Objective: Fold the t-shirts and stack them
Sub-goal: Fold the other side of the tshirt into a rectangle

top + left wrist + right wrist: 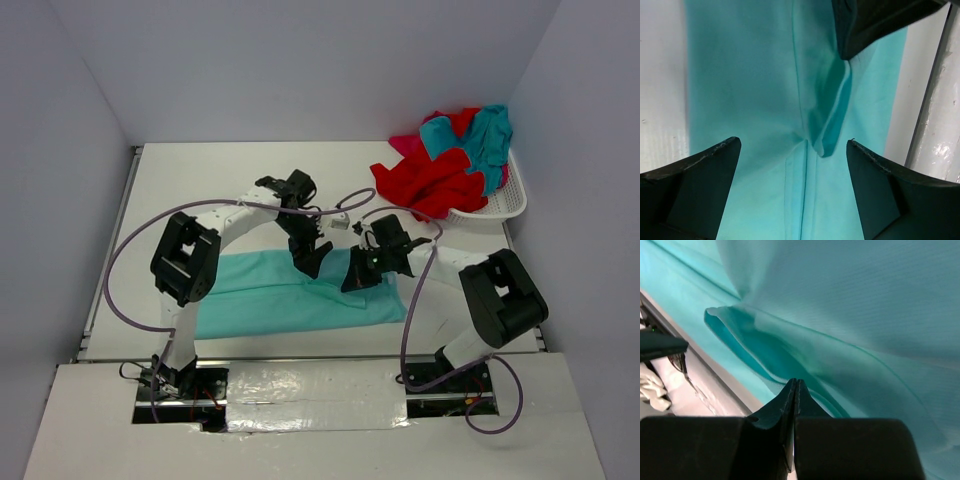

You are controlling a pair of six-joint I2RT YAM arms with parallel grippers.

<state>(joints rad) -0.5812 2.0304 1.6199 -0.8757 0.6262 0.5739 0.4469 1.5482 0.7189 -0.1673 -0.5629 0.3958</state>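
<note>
White mesh basket point(505, 205), far right

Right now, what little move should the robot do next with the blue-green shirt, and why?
Probably lift the right gripper a little and draw its pinched fold across the teal t-shirt. Its jaws are shut on a raised ridge of cloth, the shirt lies partly folded on the table, and the left gripper hangs open above it, holding nothing.

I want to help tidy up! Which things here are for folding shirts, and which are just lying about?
For the job:
teal t-shirt, partly folded into a long strip
left end effector, open over it
right end effector, shut on a fold of it
heap of t-shirts, red, teal and pink

Just lying about:
white mesh basket, holding the heap
purple cables
</note>
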